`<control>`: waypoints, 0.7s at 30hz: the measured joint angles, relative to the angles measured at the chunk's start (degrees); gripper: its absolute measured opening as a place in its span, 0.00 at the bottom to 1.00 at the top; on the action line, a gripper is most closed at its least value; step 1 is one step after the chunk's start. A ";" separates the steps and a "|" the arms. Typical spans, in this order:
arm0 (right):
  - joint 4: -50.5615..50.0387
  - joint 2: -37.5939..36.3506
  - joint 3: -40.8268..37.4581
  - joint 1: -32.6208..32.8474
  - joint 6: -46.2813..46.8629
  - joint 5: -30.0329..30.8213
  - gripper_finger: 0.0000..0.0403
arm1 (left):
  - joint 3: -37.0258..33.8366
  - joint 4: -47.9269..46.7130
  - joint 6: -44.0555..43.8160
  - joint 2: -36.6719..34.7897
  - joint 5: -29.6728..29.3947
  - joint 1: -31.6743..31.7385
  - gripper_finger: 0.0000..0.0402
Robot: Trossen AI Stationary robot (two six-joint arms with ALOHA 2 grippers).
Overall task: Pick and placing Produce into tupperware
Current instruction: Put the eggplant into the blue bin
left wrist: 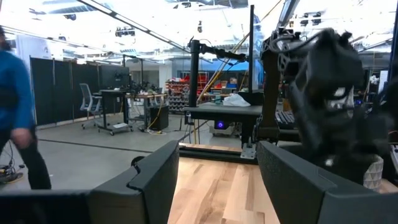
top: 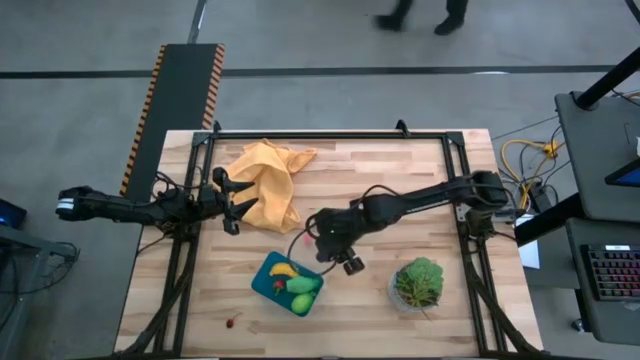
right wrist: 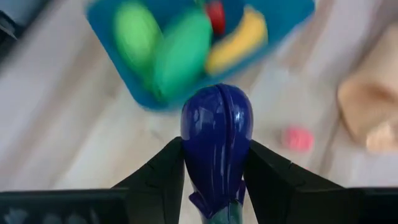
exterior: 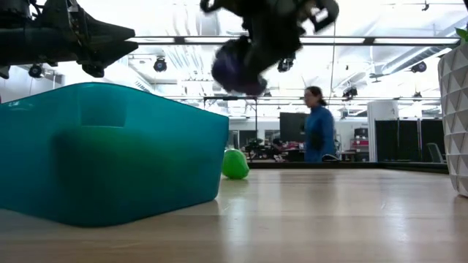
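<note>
1. Produce is found in three places: inside the tupperware [top: 288, 283], loose on the tabletop [top: 400, 200], and in the right gripper [right wrist: 214, 167].
2. A purple eggplant [right wrist: 216, 140] is clamped between the right gripper's two dark fingers [right wrist: 158, 171], which press against its sides; in the low view the eggplant [exterior: 238, 69] is seen well above the wood.
3. The right gripper [top: 322, 240] is held over the middle of the tabletop, just beyond the tupperware's far right corner.
4. The teal tupperware is placed near the front edge of the tabletop, slightly left of centre, and is turned at an angle to that edge.
5. Inside it a yellow banana [top: 284, 269], green ovals [top: 301, 285] and a small red piece [right wrist: 215, 14] are seen.
6. A pink piece [right wrist: 296, 137] is left on the wood beside the tupperware, and a tiny red piece [top: 233, 321] lies near the front left corner.
7. A green oval [exterior: 235, 164] is seen on the wood past the tupperware in the low view.
8. The left gripper [top: 228, 200] is held with its fingers spread apart and nothing between them, near the left edge, beside an orange-yellow cloth [top: 268, 180].
9. A leafy plant in a white pot [top: 418, 283] stands near the front right corner.
10. A person [exterior: 317, 124] in blue is seen in the room beyond the table.
</note>
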 joint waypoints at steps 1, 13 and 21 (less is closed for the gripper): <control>1.70 -0.58 -0.25 0.00 0.00 -1.31 0.34 | -0.02 0.00 0.00 0.02 0.00 0.00 0.51; 17.11 -1.79 -3.15 0.61 0.00 -6.87 0.34 | -0.02 0.00 -0.02 0.00 0.00 0.00 0.51; 32.14 -1.77 -7.80 2.09 2.57 -7.99 0.34 | -0.02 0.00 -0.02 0.00 0.00 0.00 0.51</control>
